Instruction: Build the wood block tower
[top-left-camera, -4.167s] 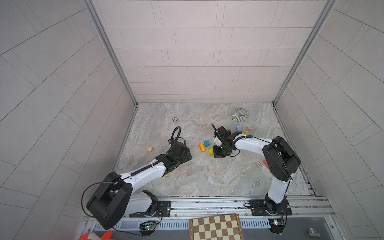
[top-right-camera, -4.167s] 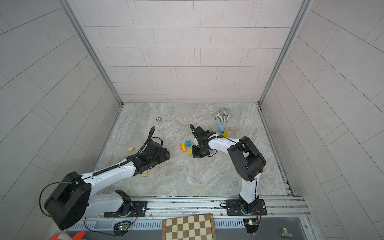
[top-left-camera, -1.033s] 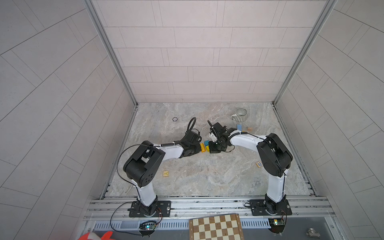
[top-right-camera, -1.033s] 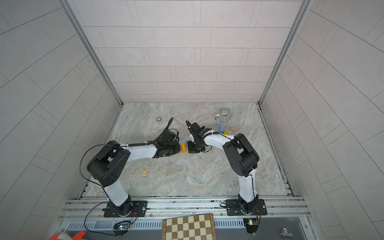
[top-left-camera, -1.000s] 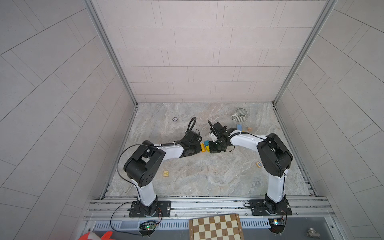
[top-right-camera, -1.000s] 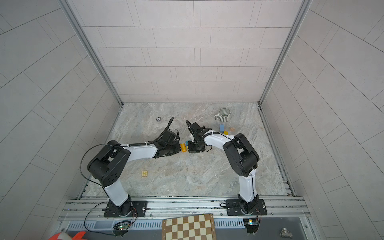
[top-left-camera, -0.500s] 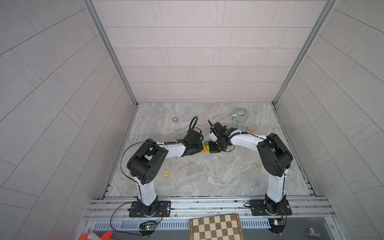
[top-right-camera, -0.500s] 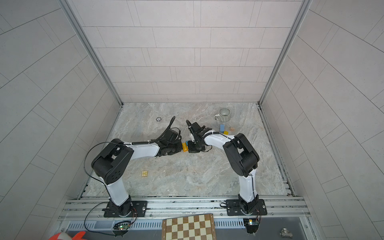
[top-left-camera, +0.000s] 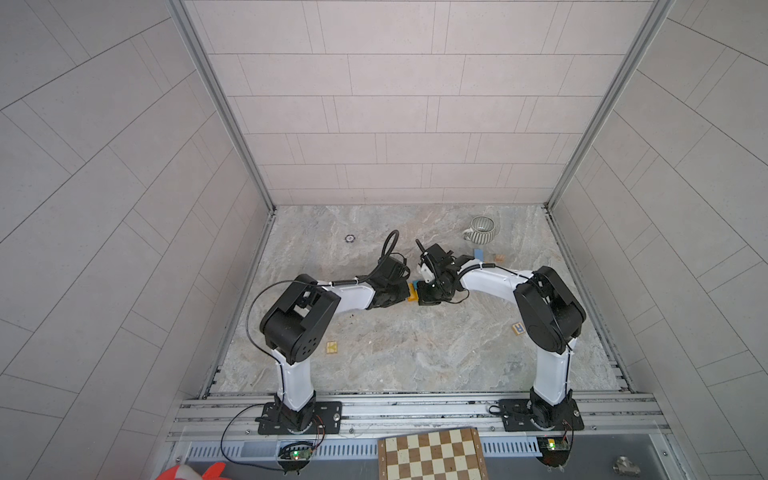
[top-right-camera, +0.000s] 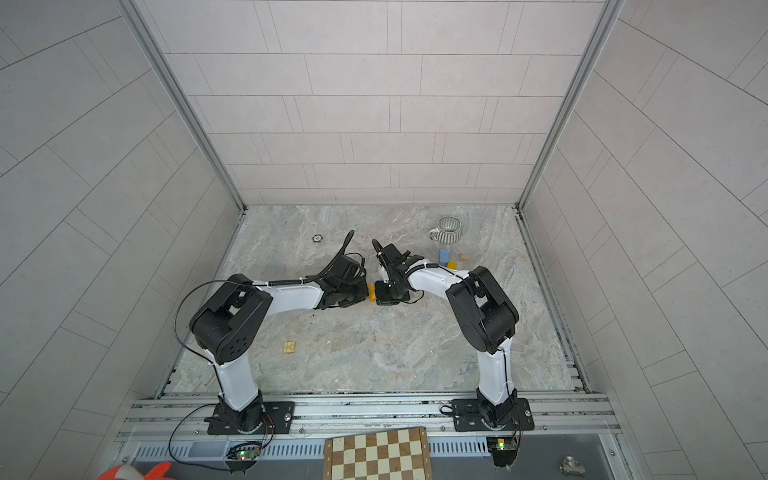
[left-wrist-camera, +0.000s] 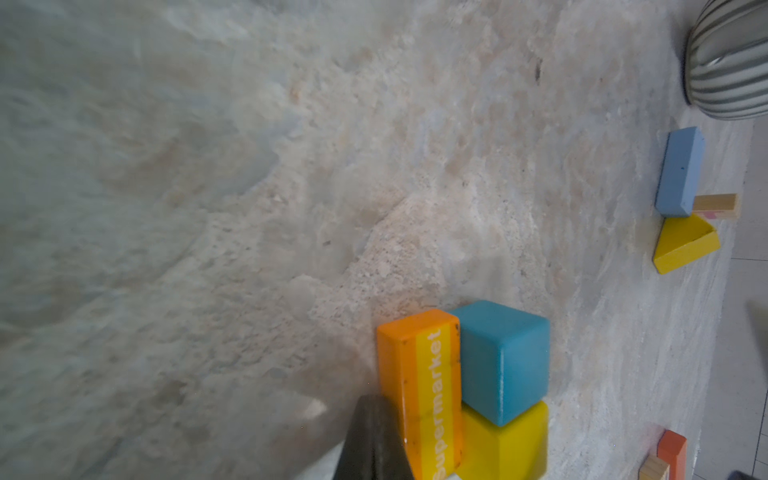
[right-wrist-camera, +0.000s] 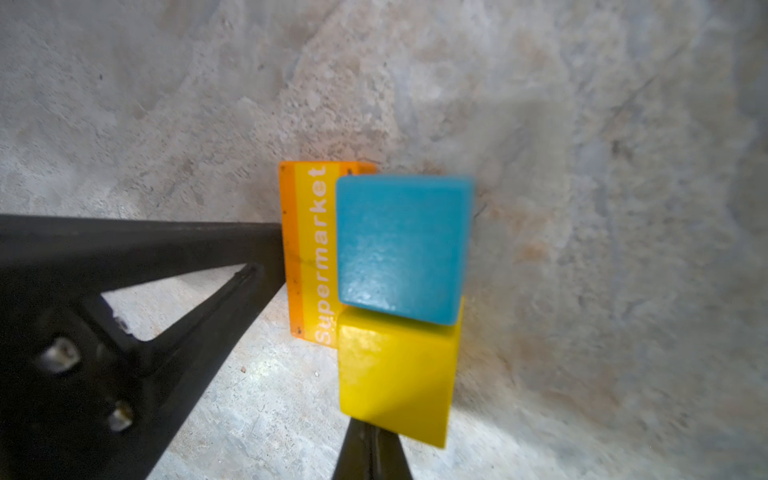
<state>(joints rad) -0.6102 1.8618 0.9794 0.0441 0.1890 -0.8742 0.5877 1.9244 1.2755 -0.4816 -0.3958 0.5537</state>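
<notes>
Three wood blocks huddle together mid-floor: an orange "Supermarket" block, a blue cube and a yellow block. The cube's edge overlaps the yellow block; whether it rests on it I cannot tell. My left gripper is shut and empty, its tip against the orange block's side. My right gripper is shut and empty, touching the yellow block. A tower is not in view.
Loose blocks lie at the back right: a flat blue one, a yellow wedge and a natural cube. A lettered cube and a yellow tile lie nearer. Striped mug, chessboard.
My left arm has swung in from the front left to the blocks. The three blocks, apart before, now touch. Over the last second both shut grippers barely shifted.
</notes>
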